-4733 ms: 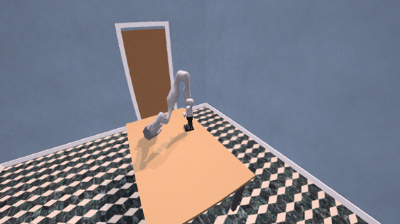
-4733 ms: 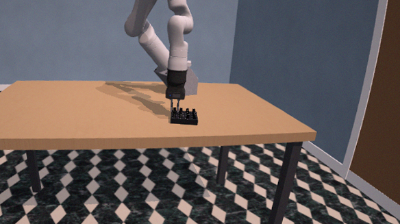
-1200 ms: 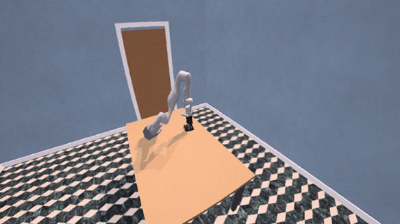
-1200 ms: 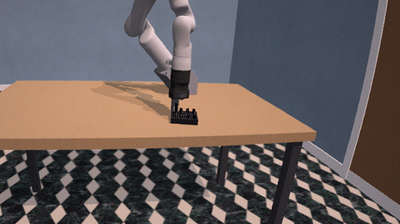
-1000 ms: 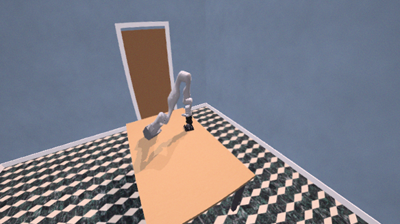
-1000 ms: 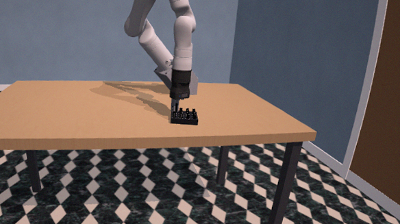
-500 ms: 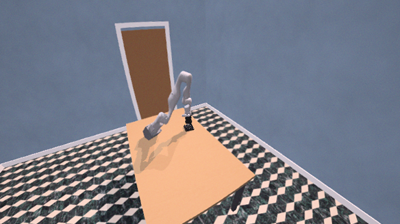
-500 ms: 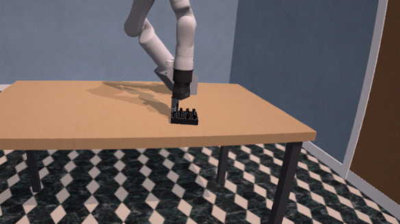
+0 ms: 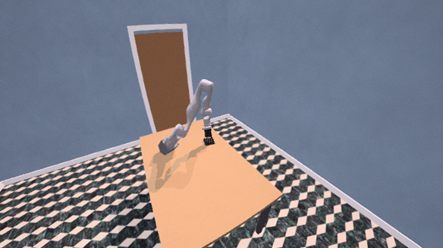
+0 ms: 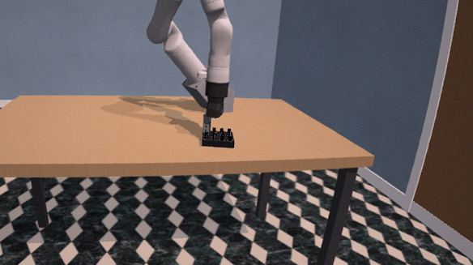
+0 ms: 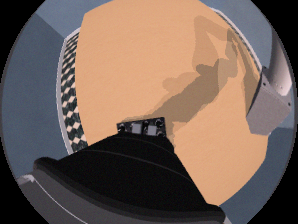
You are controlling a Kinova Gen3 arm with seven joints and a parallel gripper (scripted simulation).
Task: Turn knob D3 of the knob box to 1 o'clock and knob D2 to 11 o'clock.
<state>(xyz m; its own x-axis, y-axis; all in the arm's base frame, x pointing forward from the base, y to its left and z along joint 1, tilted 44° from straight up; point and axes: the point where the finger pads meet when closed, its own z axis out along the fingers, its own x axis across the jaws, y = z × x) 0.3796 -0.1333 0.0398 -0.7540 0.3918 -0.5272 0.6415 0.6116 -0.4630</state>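
The black knob box (image 10: 218, 139) stands on the wooden table (image 10: 147, 128), near its far edge in the top view (image 9: 208, 141). My gripper (image 10: 207, 127) points straight down over the left end of the box as the exterior camera sees it. Its fingers reach down among the knobs there and are closed narrowly on a knob. The frames are too small to tell which knob it is or to read any mark. In the wrist view the gripper's dark body hides most of the box, and only a strip of the box's edge (image 11: 141, 127) shows.
The arm's base (image 9: 166, 145) stands on the table, to the left of the box in the top view. A brown door (image 9: 163, 79) is in the wall behind the table. The table edge runs close behind the box.
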